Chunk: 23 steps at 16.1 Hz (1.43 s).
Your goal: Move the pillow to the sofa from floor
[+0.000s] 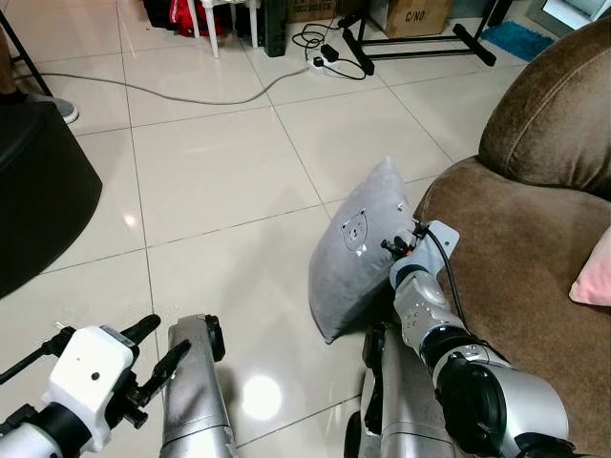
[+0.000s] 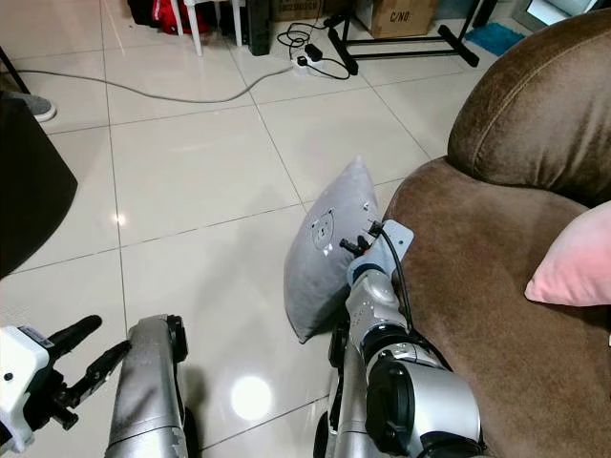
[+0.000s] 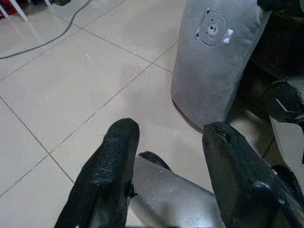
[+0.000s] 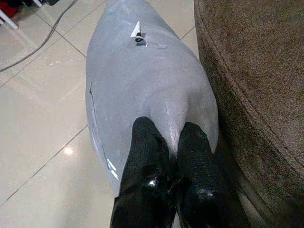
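**Gray pillow pinched at the foot of the brown sofa**

While the pillow (image 1: 358, 250) stands on its edge on the tiled floor (image 1: 210, 181), leaning against the front of the brown sofa (image 1: 516, 258), the right gripper (image 4: 172, 137) has its two black fingers clenched together on a fold of the gray fabric. The left gripper (image 3: 166, 142) hangs low over the tiles with its fingers spread apart and nothing between them.

A pink cushion (image 2: 573, 260) lies on the sofa seat, well apart from the gray one. A dark round piece of furniture (image 1: 38, 191) sits on the robot's left. Farther off, a gray cable (image 1: 172, 93) runs across the floor to a white power strip (image 1: 325, 63), near a black metal stand (image 1: 420, 48) and a cardboard box (image 1: 418, 14).

The pillow carries a small embroidered bear face (image 3: 211, 31) and a white tag (image 4: 137, 29). The box bears printed letters that read "C/NO:".

The floor is glossy pale tile with thin dark joints, catching reflections of the ceiling light.
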### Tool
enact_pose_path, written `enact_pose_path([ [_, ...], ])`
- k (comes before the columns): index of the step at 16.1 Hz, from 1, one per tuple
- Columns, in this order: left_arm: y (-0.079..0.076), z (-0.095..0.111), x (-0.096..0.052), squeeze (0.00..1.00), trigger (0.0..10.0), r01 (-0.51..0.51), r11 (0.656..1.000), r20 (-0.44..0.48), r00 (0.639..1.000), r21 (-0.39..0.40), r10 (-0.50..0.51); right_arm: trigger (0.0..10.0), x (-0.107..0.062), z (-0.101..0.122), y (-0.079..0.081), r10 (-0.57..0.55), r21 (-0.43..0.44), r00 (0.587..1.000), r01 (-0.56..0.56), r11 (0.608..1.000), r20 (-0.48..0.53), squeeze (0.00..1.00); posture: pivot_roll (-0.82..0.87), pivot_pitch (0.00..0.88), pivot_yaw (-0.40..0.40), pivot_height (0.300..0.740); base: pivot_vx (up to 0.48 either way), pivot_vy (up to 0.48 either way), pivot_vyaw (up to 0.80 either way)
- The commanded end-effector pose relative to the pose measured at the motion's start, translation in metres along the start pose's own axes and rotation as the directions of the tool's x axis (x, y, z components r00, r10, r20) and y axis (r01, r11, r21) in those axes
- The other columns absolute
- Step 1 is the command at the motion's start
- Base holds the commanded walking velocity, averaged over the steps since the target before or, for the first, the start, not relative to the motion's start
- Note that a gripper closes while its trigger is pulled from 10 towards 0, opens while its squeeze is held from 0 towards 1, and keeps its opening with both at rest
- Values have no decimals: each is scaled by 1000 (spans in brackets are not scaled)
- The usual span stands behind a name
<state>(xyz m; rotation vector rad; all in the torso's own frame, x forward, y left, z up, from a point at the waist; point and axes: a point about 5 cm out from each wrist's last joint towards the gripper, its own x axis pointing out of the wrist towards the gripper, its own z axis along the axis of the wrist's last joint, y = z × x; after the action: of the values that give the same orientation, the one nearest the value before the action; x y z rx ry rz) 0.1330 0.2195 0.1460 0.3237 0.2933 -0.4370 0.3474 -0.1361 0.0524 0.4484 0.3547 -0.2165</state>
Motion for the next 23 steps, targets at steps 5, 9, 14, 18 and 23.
enact_pose_path([
  [5,-19,-8,-6,0,10000,154,979,-51,985,-134,-162,0,1,0,0,3,-21,1000,-3,1000,-21,0,223,70,-100,477,0,0,0],
  [9,-23,-11,-3,0,10000,172,966,-44,982,-193,-184,0,0,-6,-2,11,-49,999,-14,999,-50,0,234,5,-126,477,0,0,0],
  [14,-11,-12,11,0,10000,121,976,13,993,-181,-121,0,-5,-18,20,192,-63,977,-198,978,-92,0,174,0,-126,477,0,0,0],
  [18,12,7,46,0,10000,-124,977,157,976,-172,151,0,-17,-1,29,344,-15,939,-344,939,12,0,126,0,-96,477,0,0,0],
  [23,30,16,65,0,10000,-343,930,191,912,-129,363,0,-50,62,44,443,21,865,-460,888,237,0,95,0,-97,477,0,0,0],
])
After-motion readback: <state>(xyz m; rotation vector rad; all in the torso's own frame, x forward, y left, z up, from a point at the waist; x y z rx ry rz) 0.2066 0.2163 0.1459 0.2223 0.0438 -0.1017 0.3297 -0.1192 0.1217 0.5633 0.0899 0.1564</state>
